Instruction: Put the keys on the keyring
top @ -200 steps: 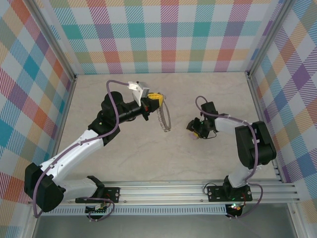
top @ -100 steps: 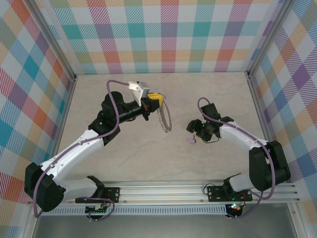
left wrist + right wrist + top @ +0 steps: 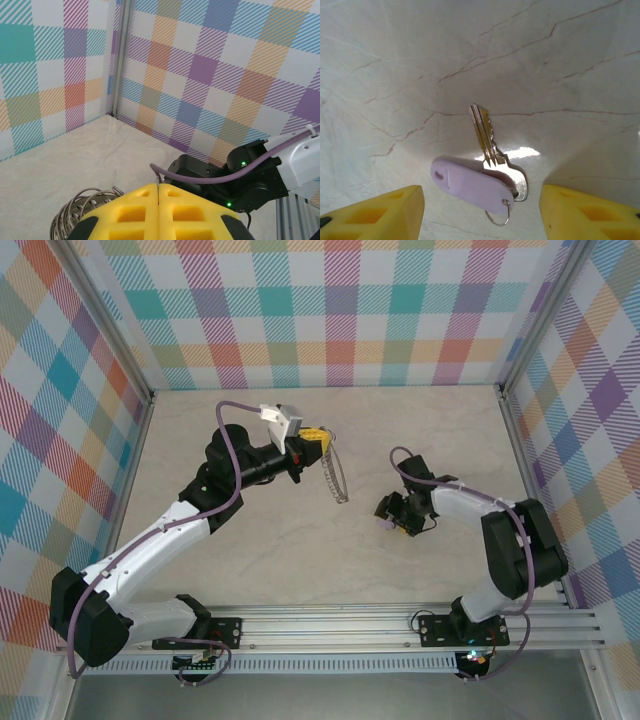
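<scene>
Plaid walls [image 3: 340, 320] in many colours close in a pale marbled table [image 3: 250, 540]. From the top camera, the keys [image 3: 381, 523] lie on that table as a small lilac speck. My right gripper [image 3: 392, 514] sits low, directly over them. My left gripper [image 3: 312, 440] is well to the left of the keys and farther back, raised off the table. It is clamped shut on the keyring [image 3: 333, 483], which hangs from its yellow tips as a thin silver loop between that gripper and the keys.

At the left wrist, my left fingers [image 3: 125, 215] are pressed flat together, with a thin wire end [image 3: 157, 181] nipped in the seam between them. The keyring curls as a coil of silver wire against the left-hand finger. Beyond it my right arm [image 3: 240, 175] bends down toward the table in front of the plaid wall.

At the right wrist, the keys lie flat on the marble. They show as a lilac tag [image 3: 470, 182], silver blades [image 3: 484, 137] pointing away from me, and a small split ring [image 3: 498, 217] at the tag's near end. My right fingers [image 3: 375, 212] stand wide apart, one on each side of the keys and clear of them. That gripper is open and holds nothing.
</scene>
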